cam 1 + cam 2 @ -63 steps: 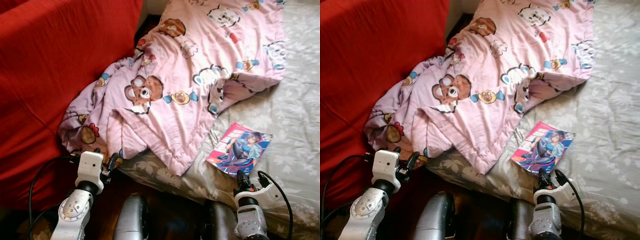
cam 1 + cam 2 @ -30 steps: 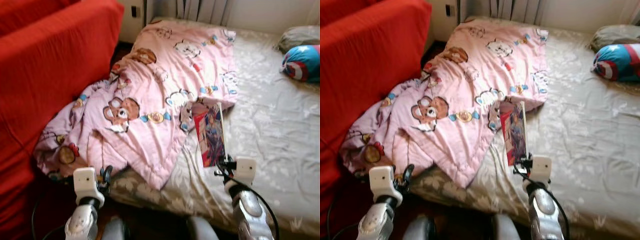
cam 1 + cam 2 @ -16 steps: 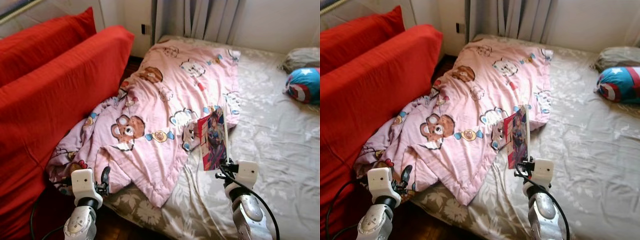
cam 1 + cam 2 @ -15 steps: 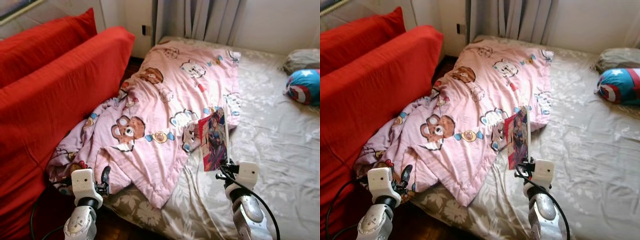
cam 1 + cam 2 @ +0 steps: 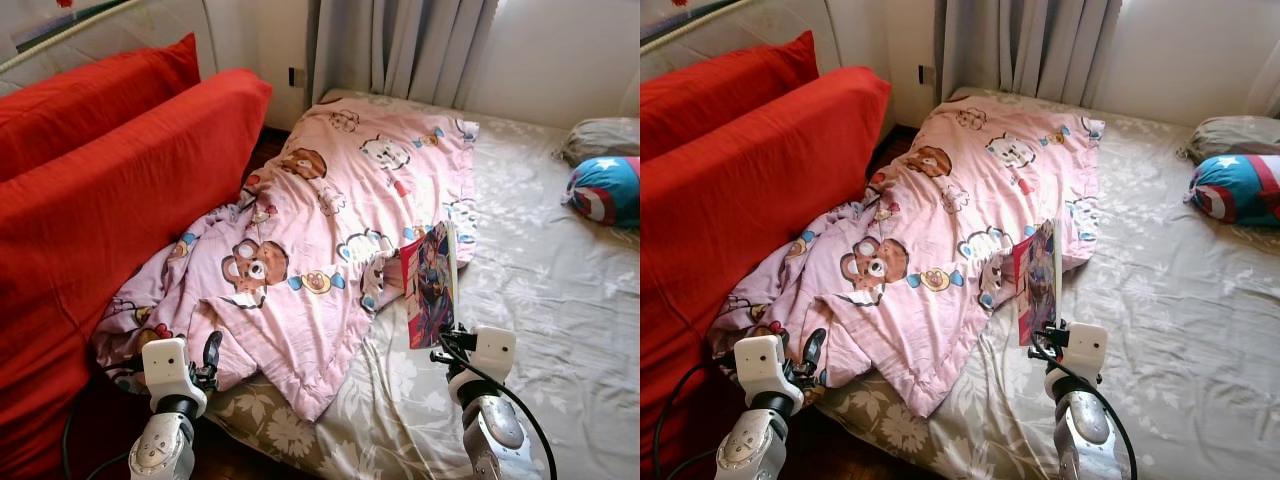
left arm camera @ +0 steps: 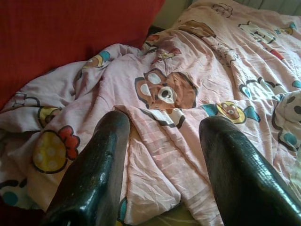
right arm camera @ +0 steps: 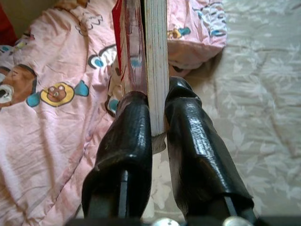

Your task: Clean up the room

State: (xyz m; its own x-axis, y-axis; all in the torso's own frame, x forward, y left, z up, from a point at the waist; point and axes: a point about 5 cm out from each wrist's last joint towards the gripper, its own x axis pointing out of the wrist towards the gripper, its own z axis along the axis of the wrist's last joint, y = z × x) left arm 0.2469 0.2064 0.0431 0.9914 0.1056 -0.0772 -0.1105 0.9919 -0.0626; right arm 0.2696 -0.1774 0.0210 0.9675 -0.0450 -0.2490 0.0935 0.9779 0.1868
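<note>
My right gripper (image 5: 447, 343) is shut on the lower edge of a colourful comic book (image 5: 432, 285) and holds it upright above the grey floral mattress (image 5: 560, 300). In the right wrist view the book's (image 7: 155, 56) white page edge sits clamped between the two black fingers (image 7: 129, 136). A rumpled pink cartoon blanket (image 5: 340, 220) lies across the bed's left half and spills over its edge. My left gripper (image 5: 208, 352) stands open, low by the blanket's hanging corner. The left wrist view has the blanket (image 6: 188, 94) beyond the spread fingers (image 6: 101, 160).
A red sofa (image 5: 110, 180) with a red cushion runs along the left, close to the bed. A blue shield-print cushion (image 5: 605, 190) and a grey pillow (image 5: 600, 135) lie at the bed's far right. Grey curtains (image 5: 400, 45) hang behind. Dark wood floor (image 5: 240, 465) lies below.
The book lay flat on the mattress 2.1 s ago; my right gripper now holds it lifted upright. The camera has risen, showing more of the bed. The left gripper stayed open.
</note>
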